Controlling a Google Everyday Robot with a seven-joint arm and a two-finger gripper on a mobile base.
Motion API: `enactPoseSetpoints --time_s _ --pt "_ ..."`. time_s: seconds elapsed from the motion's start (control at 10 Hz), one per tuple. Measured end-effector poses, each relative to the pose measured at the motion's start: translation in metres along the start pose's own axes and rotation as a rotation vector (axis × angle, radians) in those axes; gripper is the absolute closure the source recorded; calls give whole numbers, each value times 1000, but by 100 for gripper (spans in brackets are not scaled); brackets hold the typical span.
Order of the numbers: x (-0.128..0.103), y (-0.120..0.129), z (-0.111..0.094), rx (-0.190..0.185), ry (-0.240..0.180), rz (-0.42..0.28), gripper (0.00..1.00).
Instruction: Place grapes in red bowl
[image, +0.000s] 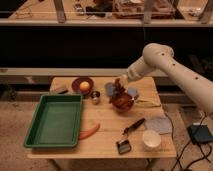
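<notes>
We see the wooden table (107, 137) carrying a green tray (54, 121), then the red bowl (122, 102) near its middle. Our gripper (119, 85) hangs just above that bowl, letting go of the grapes (118, 90) over its hollow.

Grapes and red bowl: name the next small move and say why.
Probably back away. The gripper hangs just above the red bowl, and it has opened to let go of the grapes over the hollow, so a short drop should land them inside.
</notes>
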Motion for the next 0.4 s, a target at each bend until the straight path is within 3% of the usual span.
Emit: enactPoseSetpoints --time_s 0.2,0.4 --pt "-11 23 -4 11 -16 83 20" --pt "-10 25 -3 16 -20 92 20"
